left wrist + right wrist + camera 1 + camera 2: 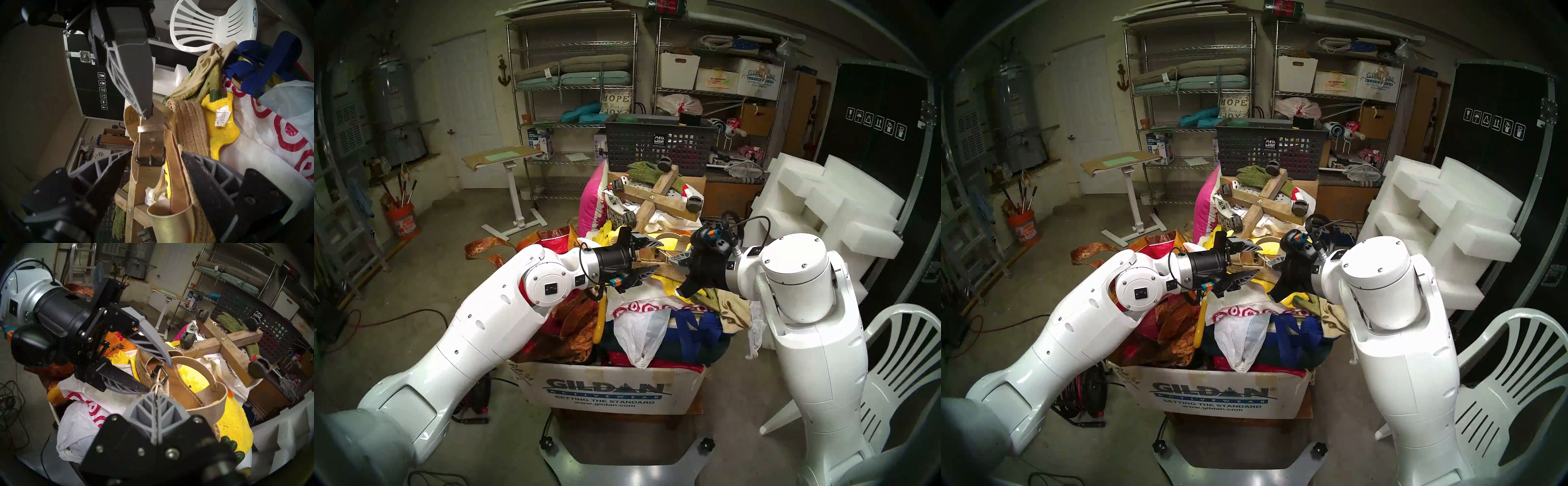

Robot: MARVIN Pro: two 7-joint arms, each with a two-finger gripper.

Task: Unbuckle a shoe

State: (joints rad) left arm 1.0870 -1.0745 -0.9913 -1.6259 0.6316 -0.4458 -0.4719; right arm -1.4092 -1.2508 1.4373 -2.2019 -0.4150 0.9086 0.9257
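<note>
**Two robot hands meet over a messy box**

The left gripper (648,257) and the right gripper (676,262) point at each other above a big pile of stuff. Between them sits the shoe (656,263), tan with a rope bottom. The left one's fingers are spread apart, one on each side of the shoe's buckle strap. The pile fills a cardboard box (605,390). A white chair (897,366) stands on the right.
</note>
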